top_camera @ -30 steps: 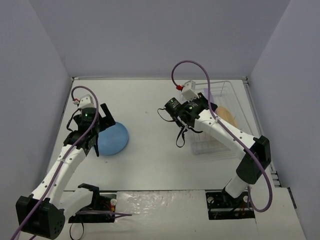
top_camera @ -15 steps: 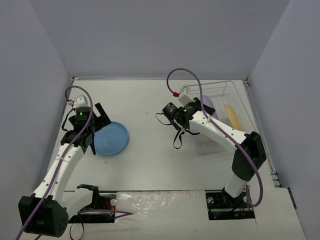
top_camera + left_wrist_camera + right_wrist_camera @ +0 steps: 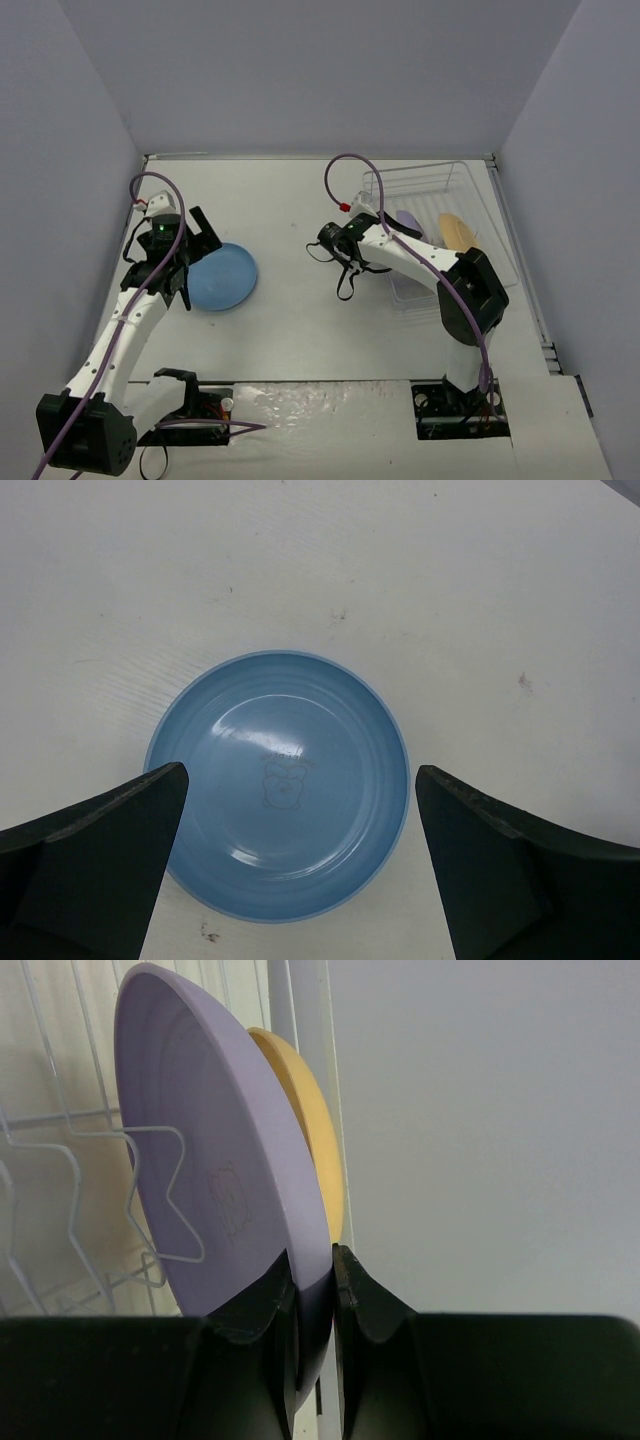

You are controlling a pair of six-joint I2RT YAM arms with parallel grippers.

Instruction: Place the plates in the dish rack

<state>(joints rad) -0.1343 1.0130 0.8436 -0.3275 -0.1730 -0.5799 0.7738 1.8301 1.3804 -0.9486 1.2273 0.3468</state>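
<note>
Left gripper (image 3: 300, 768) hangs splayed above blue plate (image 3: 225, 277) at 9 o'clock, arm stretched forward. Right gripper (image 3: 312, 1255), arm folded, pinches lavender plate (image 3: 210, 1140) in dish rack (image 3: 425, 167) at 3 o'clock.

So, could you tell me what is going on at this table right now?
The right gripper is shut on the rim of the lavender plate, holding it on edge among the wire dividers of the dish rack, right beside the orange-yellow plate that stands there. The left gripper hangs open over the blue plate, which lies flat on the table, not yet picked up.
</note>
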